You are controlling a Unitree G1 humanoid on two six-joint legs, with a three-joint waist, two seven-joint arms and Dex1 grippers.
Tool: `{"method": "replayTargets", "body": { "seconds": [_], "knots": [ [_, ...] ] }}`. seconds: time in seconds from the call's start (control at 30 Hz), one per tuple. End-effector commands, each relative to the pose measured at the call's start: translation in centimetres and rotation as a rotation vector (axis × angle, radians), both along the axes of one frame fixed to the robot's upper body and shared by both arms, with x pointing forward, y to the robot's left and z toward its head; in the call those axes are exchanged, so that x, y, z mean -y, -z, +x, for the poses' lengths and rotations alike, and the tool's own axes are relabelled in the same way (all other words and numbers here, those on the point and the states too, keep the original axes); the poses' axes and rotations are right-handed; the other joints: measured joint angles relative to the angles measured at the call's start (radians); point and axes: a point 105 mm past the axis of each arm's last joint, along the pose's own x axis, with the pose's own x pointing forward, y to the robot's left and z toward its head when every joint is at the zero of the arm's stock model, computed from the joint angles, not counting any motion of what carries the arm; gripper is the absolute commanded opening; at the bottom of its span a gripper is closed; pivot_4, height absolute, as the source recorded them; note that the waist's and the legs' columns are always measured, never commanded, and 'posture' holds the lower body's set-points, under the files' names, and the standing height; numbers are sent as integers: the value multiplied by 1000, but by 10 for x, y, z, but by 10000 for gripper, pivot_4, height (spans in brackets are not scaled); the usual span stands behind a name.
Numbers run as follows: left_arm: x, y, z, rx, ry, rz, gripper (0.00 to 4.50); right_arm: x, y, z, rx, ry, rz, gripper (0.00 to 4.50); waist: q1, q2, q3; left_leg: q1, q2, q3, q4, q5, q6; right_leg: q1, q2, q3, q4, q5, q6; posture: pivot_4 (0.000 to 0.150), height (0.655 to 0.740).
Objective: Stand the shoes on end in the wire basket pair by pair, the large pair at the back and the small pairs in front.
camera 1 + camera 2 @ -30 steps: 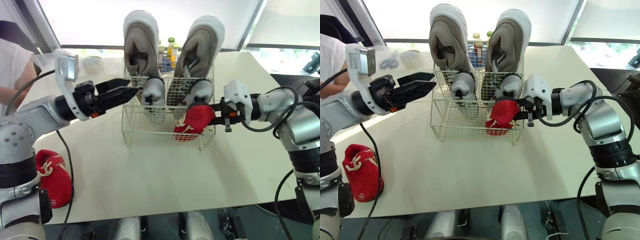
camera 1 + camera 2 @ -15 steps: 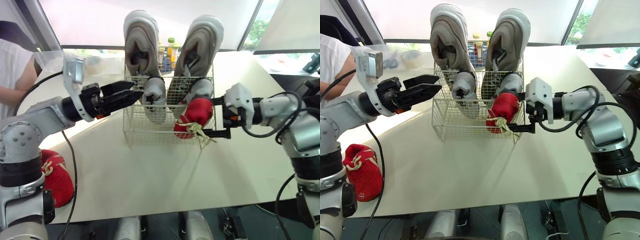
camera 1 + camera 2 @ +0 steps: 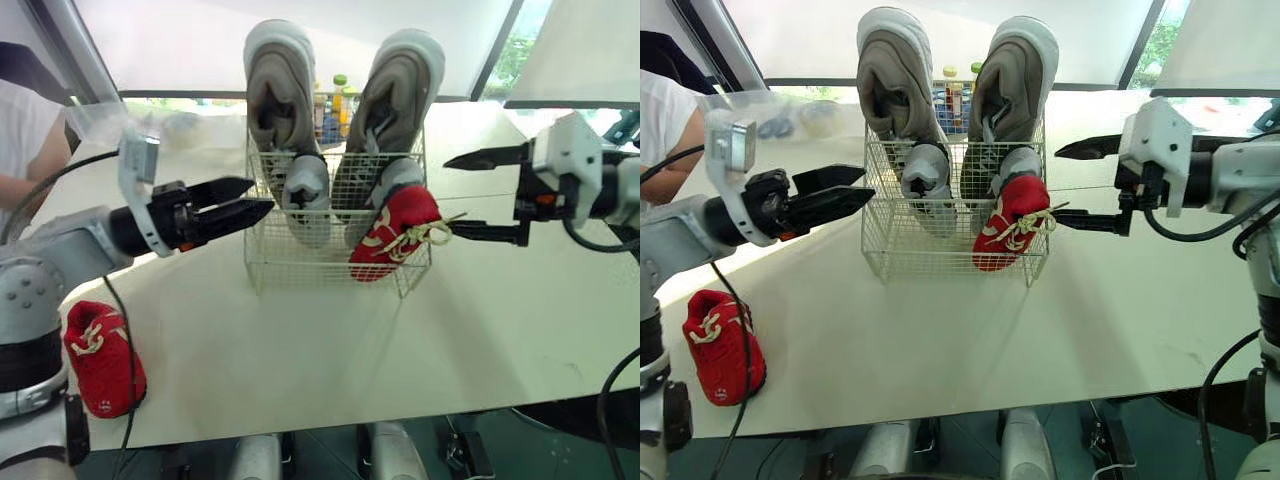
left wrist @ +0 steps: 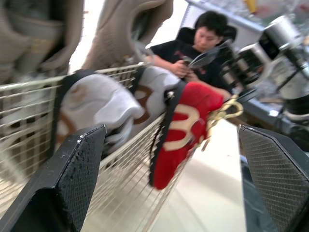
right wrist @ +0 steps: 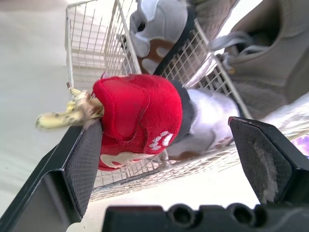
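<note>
In wire basket (image 3: 300, 268): large pair (image 3: 275, 90), grey pair (image 3: 305, 190), one red shoe (image 3: 392, 232).
Left: second red shoe (image 3: 100, 358), table's (image 3: 480, 330) near-left corner.
Fingers: right gripper (image 3: 451, 194) wide, left gripper (image 3: 260, 194) wide, both empty.

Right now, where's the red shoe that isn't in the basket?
The loose red shoe lies on the table by its front edge, on the robot's left, well apart from the wire basket.

Hard daylight comes from the windows (image 3: 170, 45) behind, which burn out to white. The far desk (image 3: 470, 130) glares pale, its near part lies in softer shade, and the backlit large shoes (image 3: 280, 90) look dark toward the camera.
</note>
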Motion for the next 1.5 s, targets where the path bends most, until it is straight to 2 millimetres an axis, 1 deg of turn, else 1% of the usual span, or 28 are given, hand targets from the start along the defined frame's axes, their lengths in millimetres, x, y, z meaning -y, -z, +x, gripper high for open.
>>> {"method": "replayTargets", "body": {
  "seconds": [0.03,0.17,0.27,0.33,0.37,0.47,0.5,0.57,0.6,0.63,0.67,0.83,0.9,0.97,1.03,1.17,1.27,1.3,1.4,1.5],
  "knots": [
    [-13,-12,-13,50,-64,25,45000,-4,-40,-10,118,-54,43,44235,0,0,0,0,0,0,0,0,0,0,0,0,0,0,0,1500,7400],
    [-34,-7,-23,30,-178,65,45000,-21,-57,-12,144,-168,78,44235,-2,0,0,0,1,0,-1,-1,-1,-1,0,0,0,0,0,1500,7400],
    [-47,-2,-33,13,-249,90,45000,-31,-58,-9,145,-235,73,44235,-3,-1,1,0,3,1,-2,-1,-2,-2,-1,0,-1,0,0,1500,7400],
    [-54,-1,-37,1,-295,89,45000,-39,-58,-10,142,-291,73,44235,-1,-1,1,0,3,1,-2,-1,-2,-3,-1,0,-1,0,0,1500,7400],
    [-60,-1,-39,-7,-327,86,45000,-45,-58,-11,141,-327,72,44235,0,-1,1,0,3,1,-2,-1,-2,-3,-1,0,-1,0,-1,1500,7400],
    [-83,7,-48,-67,-467,136,45000,-68,-49,-18,128,-474,33,44235,-1,-1,1,-1,4,3,-3,-1,-2,-9,-2,0,-1,1,-2,1500,7400],
    [-88,10,-50,-85,-501,147,45000,-73,-47,-19,125,-506,25,44235,-2,-1,1,-1,4,3,-4,-1,-2,-10,-2,0,-1,1,-2,1500,7400],
    [-106,18,-53,-133,-640,191,45000,-82,-40,-18,122,-561,11,44235,-2,-1,1,-1,5,5,-5,-1,-2,-12,-2,0,-1,1,-2,1500,7400],
    [-111,20,-55,-147,-682,202,45000,-84,-38,-17,121,-573,9,44235,-1,-1,1,-1,5,5,-5,-1,-2,-13,-2,0,-1,2,-2,1500,7400],
    [-129,25,-60,-189,-792,211,45000,-87,-35,-16,116,-592,11,44235,-1,-1,1,-1,5,6,-6,-1,-3,-14,-2,0,0,2,-3,1500,7400],
    [-141,28,-64,-217,-864,214,45000,-89,-34,-16,113,-603,14,44235,-1,-1,1,-2,6,7,-7,-1,-3,-15,-3,0,0,2,-3,1500,7400],
    [-210,65,-109,-422,-1288,286,45000,-96,-29,-11,104,-648,18,44235,-4,-2,0,1,6,13,-14,0,-4,-19,-5,-1,-1,3,-5,1500,7400],
    [-223,73,-118,-458,-1378,275,45000,-98,-29,-10,106,-656,18,44235,-4,-2,0,1,6,14,-16,0,-5,-20,-6,-1,-1,3,-5,1500,7400],
    [-225,77,-122,-479,-1402,252,45000,-99,-30,-9,109,-664,19,44235,1,-2,0,1,7,14,-16,0,-6,-22,-5,-2,-1,4,-7,1500,7400],
    [-227,88,-123,-519,-1427,235,45000,-101,-31,-8,115,-672,17,44235,2,-3,0,0,8,14,-16,0,-6,-22,-5,-2,-2,5,-8,1500,7400],
    [-221,101,-111,-552,-1385,190,45000,-102,-32,-9,118,-676,11,44235,2,-4,-2,-2,13,15,-17,0,-6,-22,-1,-4,-12,11,-16,1500,7400],
    [-216,107,-101,-569,-1349,177,45000,-101,-32,-9,121,-664,5,44235,0,-5,-2,-2,16,18,-18,0,-7,-23,1,-4,-13,11,-16,1500,7400],
    [-215,109,-100,-573,-1346,176,45000,-101,-33,-9,121,-662,4,44235,-1,-5,-2,-2,16,20,-18,-1,-7,-24,1,-4,-13,11,-16,1500,7400],
    [-215,122,-96,-618,-1347,187,45000,-97,-34,-11,125,-638,-3,44235,-1,-6,-3,-2,18,27,-19,-2,-10,-24,1,-4,-11,11,-16,1500,7400],
    [-218,135,-96,-658,-1361,205,45000,-94,-34,-12,124,-614,-6,44235,-4,-6,-3,0,19,32,-19,-3,-12,-25,1,-4,-9,11,-16,1500,7400]
  ]
}}
